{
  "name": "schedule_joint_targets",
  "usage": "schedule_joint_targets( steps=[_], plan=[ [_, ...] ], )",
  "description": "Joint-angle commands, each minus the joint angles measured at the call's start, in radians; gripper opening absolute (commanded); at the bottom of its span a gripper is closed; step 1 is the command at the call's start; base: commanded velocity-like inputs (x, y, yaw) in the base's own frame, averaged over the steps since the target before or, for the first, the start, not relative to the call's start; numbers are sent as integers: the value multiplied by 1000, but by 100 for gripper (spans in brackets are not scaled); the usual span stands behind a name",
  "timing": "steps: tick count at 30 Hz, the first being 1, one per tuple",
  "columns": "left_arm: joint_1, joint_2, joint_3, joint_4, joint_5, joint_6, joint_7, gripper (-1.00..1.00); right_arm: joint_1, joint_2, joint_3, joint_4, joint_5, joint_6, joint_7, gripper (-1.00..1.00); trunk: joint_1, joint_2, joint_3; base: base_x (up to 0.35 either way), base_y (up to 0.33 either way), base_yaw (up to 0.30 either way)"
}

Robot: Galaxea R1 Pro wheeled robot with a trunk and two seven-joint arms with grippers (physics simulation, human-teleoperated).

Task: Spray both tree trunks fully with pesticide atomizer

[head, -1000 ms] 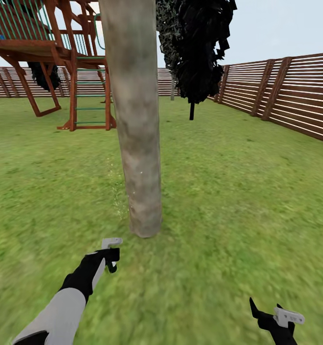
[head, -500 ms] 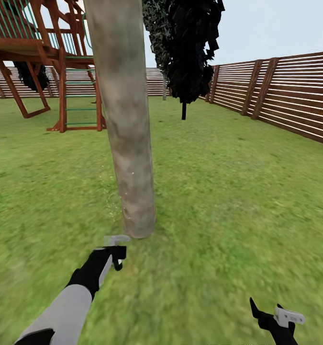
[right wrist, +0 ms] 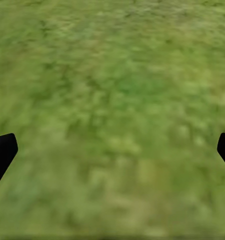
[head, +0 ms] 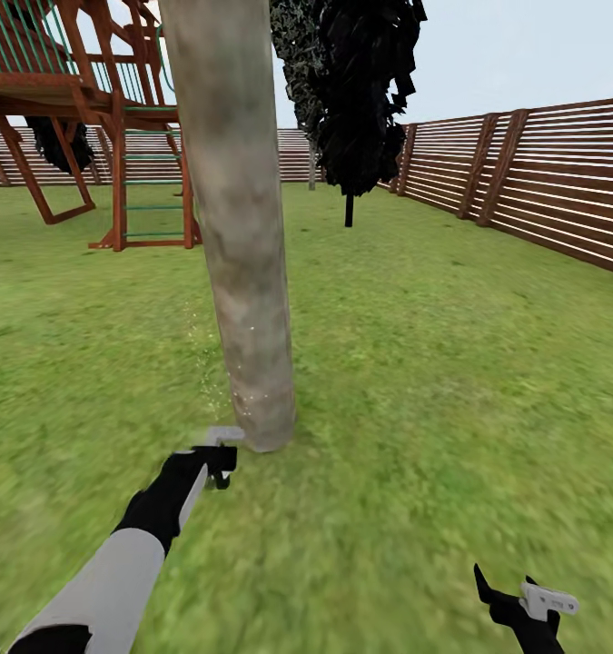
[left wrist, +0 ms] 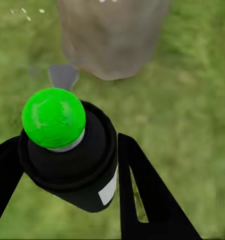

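Nearest the camera, the right gripper [head: 533, 604] hangs low over the grass [head: 415, 436], well apart from everything else; in its wrist view the two dark fingertips [right wrist: 2, 152] sit at opposite edges with bare lawn between them, so its jaws are spread wide and hold nothing. The left gripper [head: 217, 459] reaches forward on its black and white arm, close to the foot of the tree trunk [head: 238, 236]. Its wrist view shows the pesticide atomizer [left wrist: 70, 150], a black bottle with a bright green cap and a small white label, clamped between the dark fingers [left wrist: 147, 195], its top aimed toward the base of the trunk. Pale specks float in the air just beside the trunk's lower part, on the robot's left. The trunk is a thick, mottled grey-beige column rising out of the lawn. Farther back stands a wooden play structure [head: 79, 100] with a green-runged ladder, then a second tree [head: 356, 91] with dark blocky foliage, and a brown slatted fence [head: 533, 173] closes the garden.
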Motion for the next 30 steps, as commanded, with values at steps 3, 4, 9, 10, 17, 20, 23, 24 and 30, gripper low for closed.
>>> schedule_joint_targets(
  steps=[3, 4, 9, 10, 17, 20, 23, 24, 30],
  plan=[
    [2, -33, -74, -14, -1, 1, -34, -100, 0, 0, 0, 0, 0, 0, 0, 100, 0, 0, 0, 0, 0, 0],
    [2, -26, -70, -27, -1, 2, -48, -100, 0, 0, 0, 0, 0, 0, 0, 100, 0, 0, 0, 0, 0, 0],
    [-2, 66, 16, -59, -3, 18, -135, -100, 0, 0, 0, 1, 0, 0, 0, 100, 0, 0, 0, 0, 0, 0],
    [1, 46, 16, -78, -6, 20, -137, -100, 0, 0, 0, 1, 0, 0, 0, 100, 0, 0, 0, -11, 0, 0],
    [-2, -25, -117, -197, -9, 107, -131, -100, 0, 0, 0, 1, 0, 0, 0, 100, 0, 0, 0, -100, 0, 0],
    [-1, 21, -28, -292, -7, 153, -131, -100, 0, 0, 0, 1, 0, 0, 0, 100, 0, 0, 0, -1, 0, 0],
    [2, 30, 7, -317, -6, 216, -139, -100, 0, 0, 0, 1, 0, 0, 0, 100, 0, 0, 0, 0, 0, 0],
    [1, 26, -31, -318, -4, 220, -141, -100, 0, 0, 0, 1, 0, 0, 0, 100, 0, 0, 0, 0, 0, 0],
    [-1, -27, -162, -376, -4, 259, -138, -100, 0, 0, 0, 1, 0, 0, 0, 100, 0, 0, 0, 0, 0, 0]
  ],
)
